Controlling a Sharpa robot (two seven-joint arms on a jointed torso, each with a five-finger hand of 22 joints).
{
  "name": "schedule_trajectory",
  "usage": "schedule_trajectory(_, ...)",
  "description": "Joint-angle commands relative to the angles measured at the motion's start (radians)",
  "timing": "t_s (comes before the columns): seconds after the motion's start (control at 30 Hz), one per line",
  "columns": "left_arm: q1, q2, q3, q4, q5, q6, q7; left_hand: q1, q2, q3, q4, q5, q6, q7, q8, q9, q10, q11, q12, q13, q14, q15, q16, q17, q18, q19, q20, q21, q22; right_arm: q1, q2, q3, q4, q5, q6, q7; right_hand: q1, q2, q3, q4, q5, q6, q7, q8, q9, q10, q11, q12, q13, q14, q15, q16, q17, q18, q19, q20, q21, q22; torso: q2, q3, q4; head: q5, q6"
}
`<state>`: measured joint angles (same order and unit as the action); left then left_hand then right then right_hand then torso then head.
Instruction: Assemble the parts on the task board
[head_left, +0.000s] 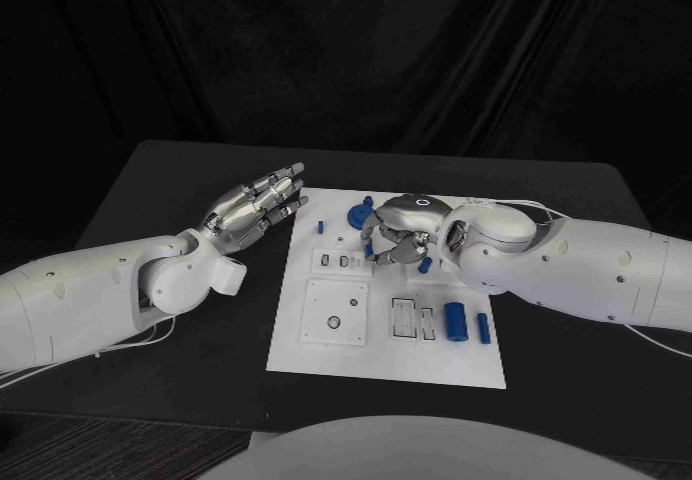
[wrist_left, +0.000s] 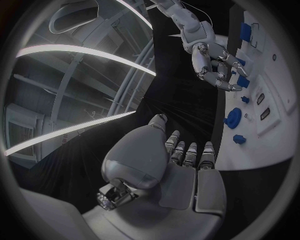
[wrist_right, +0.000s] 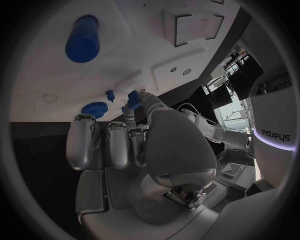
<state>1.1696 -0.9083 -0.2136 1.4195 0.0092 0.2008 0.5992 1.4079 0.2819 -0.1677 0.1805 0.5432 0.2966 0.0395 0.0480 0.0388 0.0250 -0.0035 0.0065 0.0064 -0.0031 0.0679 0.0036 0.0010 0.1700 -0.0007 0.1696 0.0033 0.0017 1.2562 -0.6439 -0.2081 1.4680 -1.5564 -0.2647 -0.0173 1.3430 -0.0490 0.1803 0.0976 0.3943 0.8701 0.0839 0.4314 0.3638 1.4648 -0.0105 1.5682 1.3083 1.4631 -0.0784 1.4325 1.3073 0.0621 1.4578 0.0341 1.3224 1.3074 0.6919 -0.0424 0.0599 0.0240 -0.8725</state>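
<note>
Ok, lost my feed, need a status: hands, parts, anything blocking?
Left robot hand open, beside task board. Right robot hand over board, pinching small blue part. Nothing seen blocking.

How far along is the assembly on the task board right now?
Early, it seems. Done: nothing plainly seated; the slots near the board's front look empty. In hand: the right hand is curled over the task board, pinching a small blue part. Left: two blue cylinders and a round blue part lie loose. The left hand hovers open beside the board.
</note>
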Motion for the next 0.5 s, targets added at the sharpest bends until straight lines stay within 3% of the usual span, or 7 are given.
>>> schedule_trajectory(0.03,-0.001,0.003,0.001,0.001,0.003,0.011,0.006,-0.001,0.000,-0.001,-0.005,0.006,0.008,0.001,0.003,0.001,0.000,0.008,0.001,0.001,0.003,0.006,-0.004,-0.001,0.003,0.002,0.006,-0.002,-0.001,-0.005,0.010,0.001,-0.011,-0.020,0.043,-0.021,-0.006,0.001,0.005,-0.004,0.006,0.011,-0.009,-0.005,0.036,0.106,0.007,0.003,0.262,0.064,0.006,-0.004,0.028,0.005,-0.004,0.002,-0.005,0.121,0.001,0.0017,0.0008,0.001,0.000)
schedule_trajectory(0.5,-0.001,0.005,0.001,0.001,0.003,0.012,0.002,-0.001,0.000,-0.001,-0.005,0.006,0.008,0.001,0.003,0.001,0.000,0.008,0.001,0.001,0.003,0.006,-0.004,-0.001,0.003,0.002,0.006,-0.003,-0.001,-0.017,0.045,0.001,-0.044,-0.021,0.056,-0.018,-0.005,0.002,0.008,-0.006,0.007,0.008,-0.008,-0.009,0.035,0.106,0.008,0.003,0.262,0.064,0.007,-0.005,0.026,0.006,-0.005,0.003,-0.008,0.120,0.002,0.0004,0.0015,0.004,0.000)
